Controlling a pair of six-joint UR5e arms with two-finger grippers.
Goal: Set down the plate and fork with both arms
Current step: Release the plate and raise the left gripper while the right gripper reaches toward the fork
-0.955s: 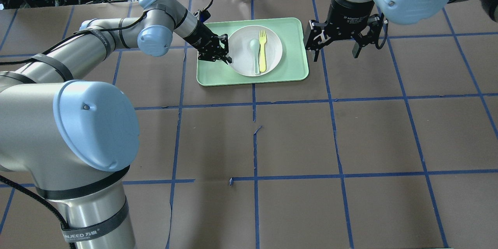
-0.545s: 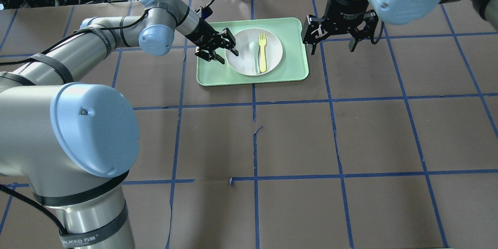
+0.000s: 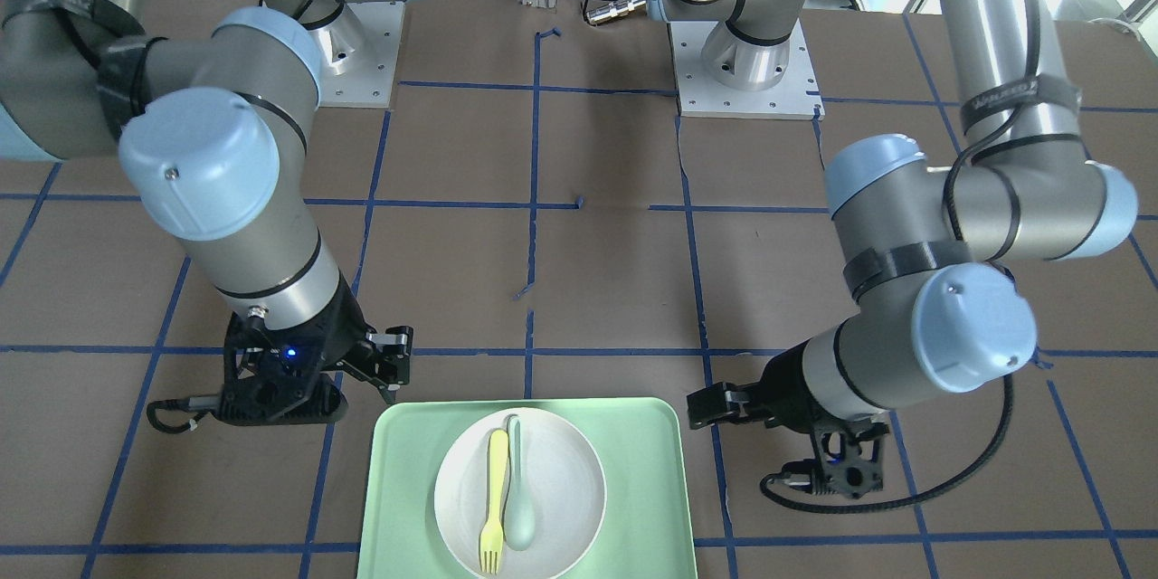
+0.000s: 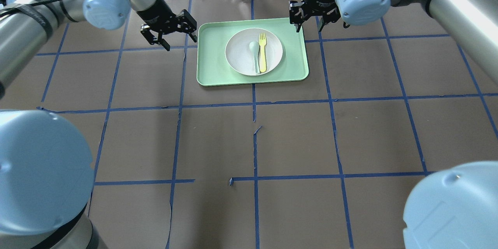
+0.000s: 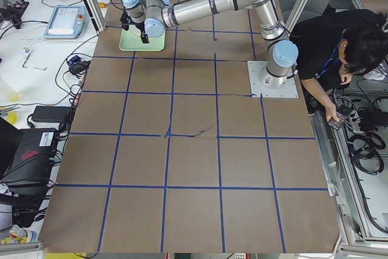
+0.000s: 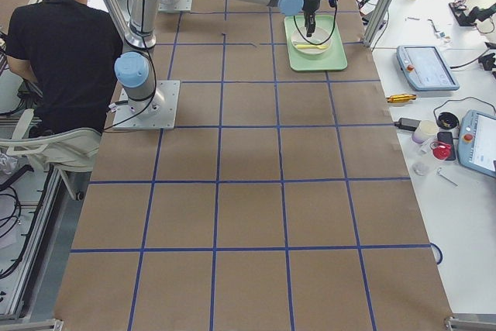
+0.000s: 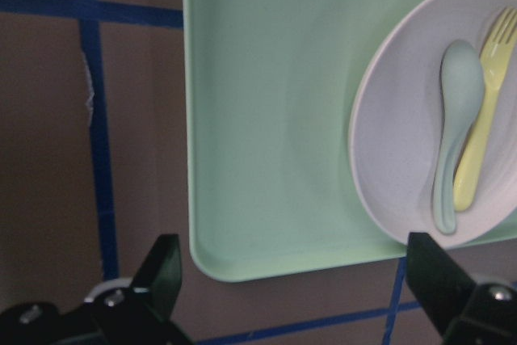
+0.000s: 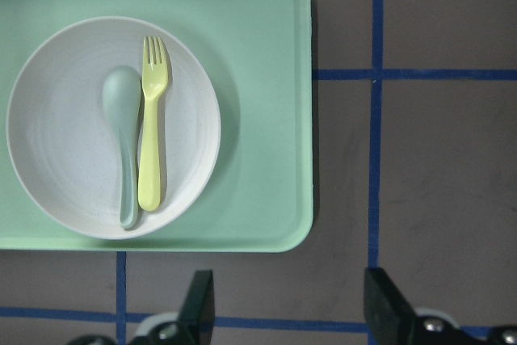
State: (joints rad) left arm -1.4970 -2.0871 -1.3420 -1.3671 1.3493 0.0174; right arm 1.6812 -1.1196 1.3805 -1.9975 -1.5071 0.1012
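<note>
1. Overhead exterior view: the round, shallow, off-white matte plate [image 4: 238, 52] is seen lying in the rectangular mint-green tray [image 4: 212, 66]. The slim pale-yellow plastic fork [image 4: 263, 52] is laid flat in it, just beside the pale grey-green spoon [image 4: 255, 55].
2. The left gripper [image 4: 180, 44] is held spread and empty off the tray's left edge. The right gripper [image 4: 309, 27] is likewise spread and empty, near the tray's far right corner.
3. The plate is judged stiff and light. Only its thin rim offers purchase, and the left-hand rim, clear of cutlery, is favoured. It should be kept level, lest the cutlery slide.
4. The fork is judged very light, thin and apt to slip or flip. A pinch across its handle is called for, though little room is left on the side where the spoon's handle lies close.
</note>
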